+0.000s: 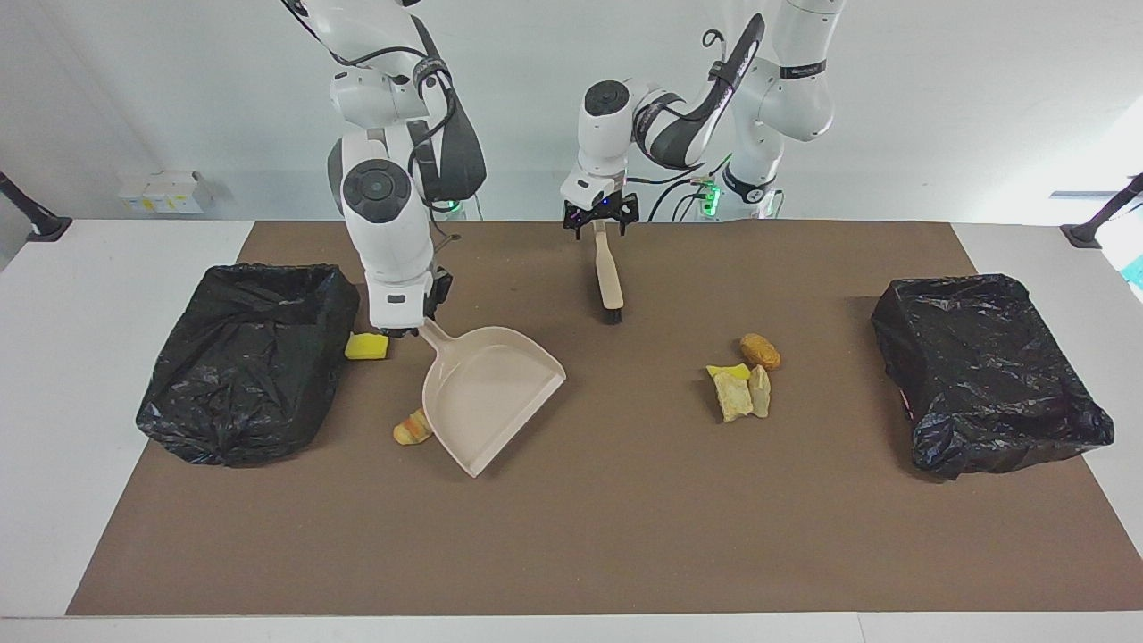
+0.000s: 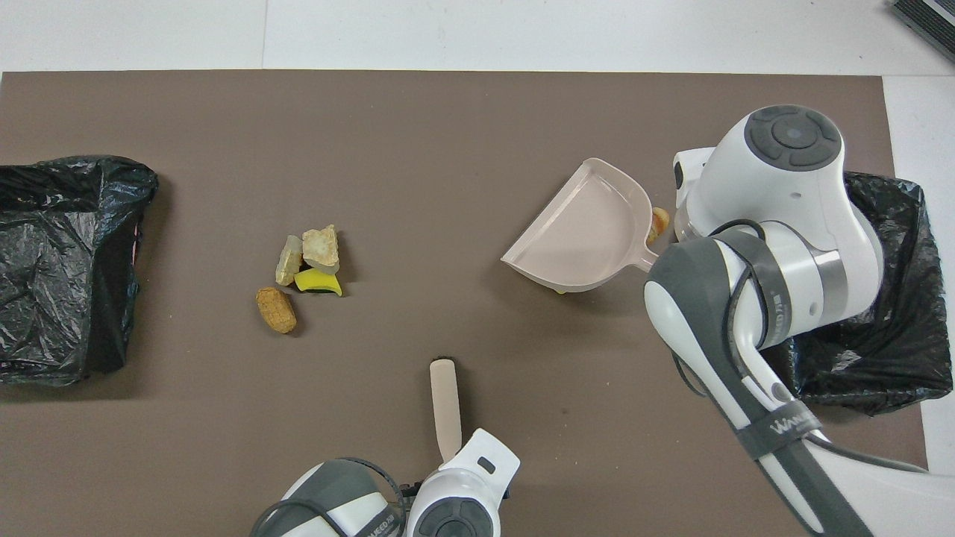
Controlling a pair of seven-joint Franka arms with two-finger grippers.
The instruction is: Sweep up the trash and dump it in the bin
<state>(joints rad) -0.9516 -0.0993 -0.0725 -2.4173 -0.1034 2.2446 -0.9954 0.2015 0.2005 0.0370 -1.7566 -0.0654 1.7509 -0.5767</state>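
Observation:
My right gripper (image 1: pixel 412 329) is shut on the handle of the beige dustpan (image 1: pixel 487 393), which hangs tilted just over the mat. Beside it lie a yellow sponge scrap (image 1: pixel 367 346) and an orange bread piece (image 1: pixel 412 430), both trash near the black bin (image 1: pixel 250 357) at the right arm's end. More trash sits toward the left arm's end: a tan and yellow cluster (image 1: pixel 739 388) and a brown piece (image 1: pixel 760 351). The beige brush (image 1: pixel 609 277) lies on the mat. My left gripper (image 1: pixel 598 223) is open, its fingers on either side of the brush's handle end.
A second black bag-lined bin (image 1: pixel 987 371) stands at the left arm's end of the brown mat (image 1: pixel 625 536). In the overhead view the right arm's wrist (image 2: pixel 783 194) covers part of the bin (image 2: pixel 895 298) beneath it.

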